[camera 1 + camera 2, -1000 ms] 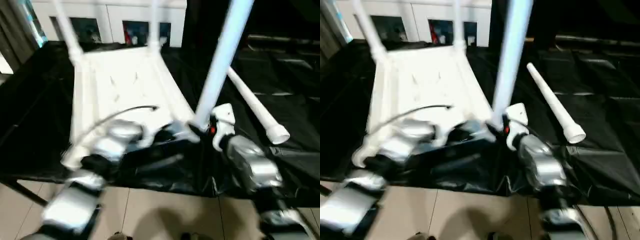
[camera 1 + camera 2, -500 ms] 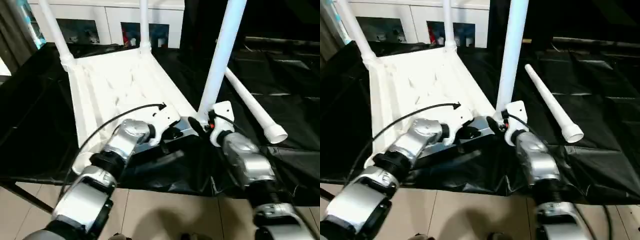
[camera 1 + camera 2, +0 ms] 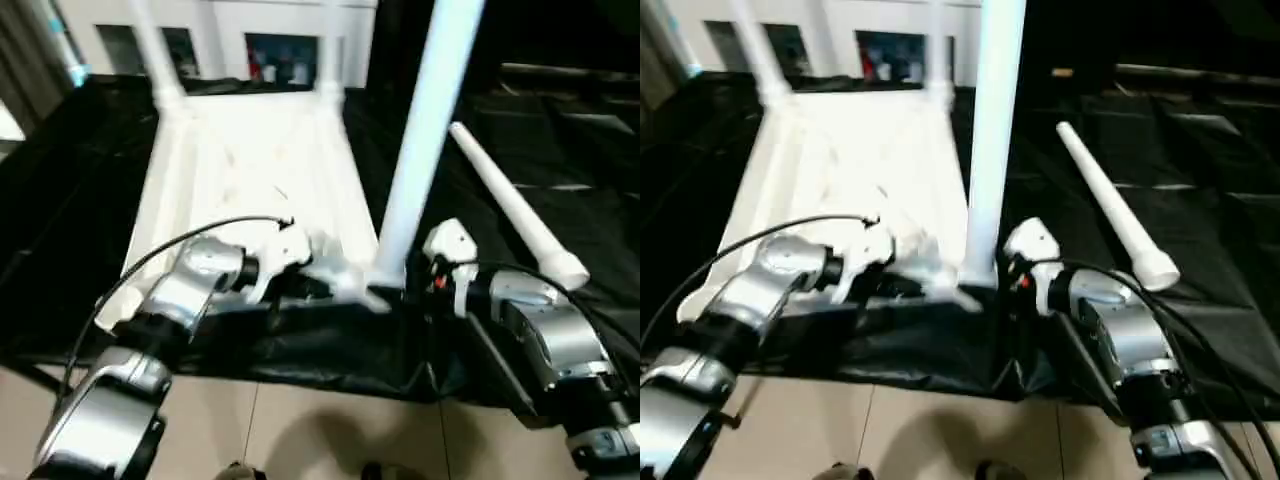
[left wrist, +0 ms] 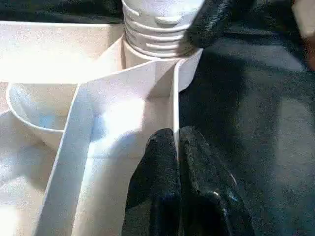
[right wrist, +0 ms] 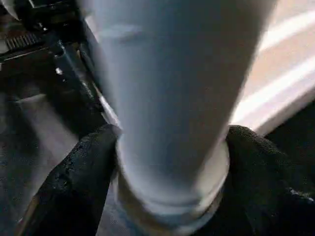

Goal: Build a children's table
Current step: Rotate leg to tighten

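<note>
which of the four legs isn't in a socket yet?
The leg lying flat on the black sheet, right of the tabletop. The other three stand upright in corner sockets.

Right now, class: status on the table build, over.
Right gripper shut on near leg at its socket. Left gripper shut, on tabletop rib. Spare leg lies loose alongside.

Head views: overall soft motion blur, dim surround, the black sheet [image 3: 90,200] swallowing detail while the white tabletop [image 3: 250,170] blows out to near featureless glare. Right wrist view: upright leg [image 5: 172,98] close, out of focus, in grey shade. Left wrist view: sharper, bright white ribs [image 4: 88,128], soft shadows between them.
</note>
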Robot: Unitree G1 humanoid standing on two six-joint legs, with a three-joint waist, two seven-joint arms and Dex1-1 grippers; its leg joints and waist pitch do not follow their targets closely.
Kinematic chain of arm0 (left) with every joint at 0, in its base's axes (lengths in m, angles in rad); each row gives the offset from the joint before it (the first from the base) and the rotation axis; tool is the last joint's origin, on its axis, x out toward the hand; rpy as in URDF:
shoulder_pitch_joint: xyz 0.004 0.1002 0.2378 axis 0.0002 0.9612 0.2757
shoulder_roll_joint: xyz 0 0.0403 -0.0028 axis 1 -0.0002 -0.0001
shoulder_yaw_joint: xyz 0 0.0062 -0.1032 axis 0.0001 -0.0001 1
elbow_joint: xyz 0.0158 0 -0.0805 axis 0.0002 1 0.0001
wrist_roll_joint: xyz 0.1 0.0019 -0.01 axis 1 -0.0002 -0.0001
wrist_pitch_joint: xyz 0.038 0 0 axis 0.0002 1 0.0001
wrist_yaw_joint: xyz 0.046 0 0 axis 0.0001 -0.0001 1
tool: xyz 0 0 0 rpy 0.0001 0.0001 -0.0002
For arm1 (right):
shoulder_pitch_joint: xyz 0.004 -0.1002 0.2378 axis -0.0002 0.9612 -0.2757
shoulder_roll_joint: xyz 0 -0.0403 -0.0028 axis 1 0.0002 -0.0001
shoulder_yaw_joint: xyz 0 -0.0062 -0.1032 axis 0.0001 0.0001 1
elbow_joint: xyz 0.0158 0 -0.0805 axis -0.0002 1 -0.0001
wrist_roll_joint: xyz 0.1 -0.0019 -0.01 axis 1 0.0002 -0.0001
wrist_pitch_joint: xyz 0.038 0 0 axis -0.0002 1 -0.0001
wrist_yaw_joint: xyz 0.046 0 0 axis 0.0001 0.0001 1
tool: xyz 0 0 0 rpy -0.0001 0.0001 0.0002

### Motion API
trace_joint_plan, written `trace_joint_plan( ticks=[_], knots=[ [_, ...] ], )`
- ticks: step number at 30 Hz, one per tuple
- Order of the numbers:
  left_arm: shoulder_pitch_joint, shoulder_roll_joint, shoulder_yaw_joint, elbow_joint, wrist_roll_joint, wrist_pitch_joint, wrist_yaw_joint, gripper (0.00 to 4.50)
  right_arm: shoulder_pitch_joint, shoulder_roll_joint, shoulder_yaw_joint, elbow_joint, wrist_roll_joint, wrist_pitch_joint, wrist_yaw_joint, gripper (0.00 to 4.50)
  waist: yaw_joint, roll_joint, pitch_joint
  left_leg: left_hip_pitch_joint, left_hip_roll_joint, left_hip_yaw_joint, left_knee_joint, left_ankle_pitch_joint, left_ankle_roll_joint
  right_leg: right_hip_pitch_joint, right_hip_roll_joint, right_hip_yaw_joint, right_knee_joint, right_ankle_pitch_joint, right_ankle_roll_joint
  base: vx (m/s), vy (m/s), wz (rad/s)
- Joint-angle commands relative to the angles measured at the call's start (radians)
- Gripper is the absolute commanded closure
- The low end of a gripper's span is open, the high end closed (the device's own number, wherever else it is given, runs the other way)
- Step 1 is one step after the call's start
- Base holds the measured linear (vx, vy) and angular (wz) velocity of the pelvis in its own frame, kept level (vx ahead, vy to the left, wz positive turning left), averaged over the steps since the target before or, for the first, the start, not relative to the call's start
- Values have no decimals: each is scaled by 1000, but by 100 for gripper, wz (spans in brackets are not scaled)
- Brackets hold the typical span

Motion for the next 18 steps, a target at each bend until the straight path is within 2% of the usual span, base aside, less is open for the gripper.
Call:
trace_joint_plan(
  ticks=[1,3,4,11,13,14,15,16,17,18],
  knots=[
    [1,-5,-12,-34,-28,-4,-31,450,8,-12,9,-15,5,2,12,91,-2,-4,-73,15,28,-4,-63,-134,100,61,-55,44,-52,-112,-281,0,0,0],
    [4,-2,-11,-37,-27,-3,-33,450,8,-9,13,-10,6,4,15,116,1,-5,-72,15,26,-5,-65,-143,81,62,-55,44,-54,-137,-268,0,0,0],
    [5,-1,-10,-39,-26,-1,-33,450,10,-8,19,-10,7,5,23,126,0,-11,-71,14,25,-5,-65,-140,78,62,-55,44,-54,-137,-262,0,0,0],
    [8,-2,-6,-47,-18,6,-13,450,23,-8,30,-12,-1,6,20,169,0,-8,-74,11,23,-5,-62,-110,90,64,-54,44,-50,-102,-262,0,0,0],
    [-15,-34,9,-4,4,22,84,450,22,38,-1,34,-21,11,-104,174,-1,-8,-73,11,24,-5,-63,-116,88,63,-55,44,-51,-116,-259,0,0,0],
    [-28,-55,19,18,10,32,134,450,20,66,-21,60,-30,22,-177,174,-2,-7,-70,11,22,-6,-64,-124,77,61,-56,44,-56,-135,-256,0,0,0],
    [-45,-80,29,45,17,45,192,450,15,99,-46,91,-38,36,-263,175,-8,-10,-67,14,20,-5,-66,-150,58,57,-54,44,-63,-184,-246,0,0,0],
    [-56,-99,32,60,24,58,232,450,13,122,-62,107,-39,52,-315,175,-10,-9,-65,19,17,-5,-68,-182,40,54,-56,45,-72,-257,-230,0,0,0],
    [-65,-116,32,73,33,71,268,450,10,141,-74,121,-43,63,-364,176,-11,-10,-66,20,18,-8,-69,-185,31,57,-57,44,-73,-280,-222,0,0,0],
    [-73,-128,31,82,40,81,296,450,7,156,-84,131,-46,70,-401,176,-14,-8,-65,13,16,-12,-72,-184,25,62,-57,42,-74,-305,-204,0,0,0]
  ],
)
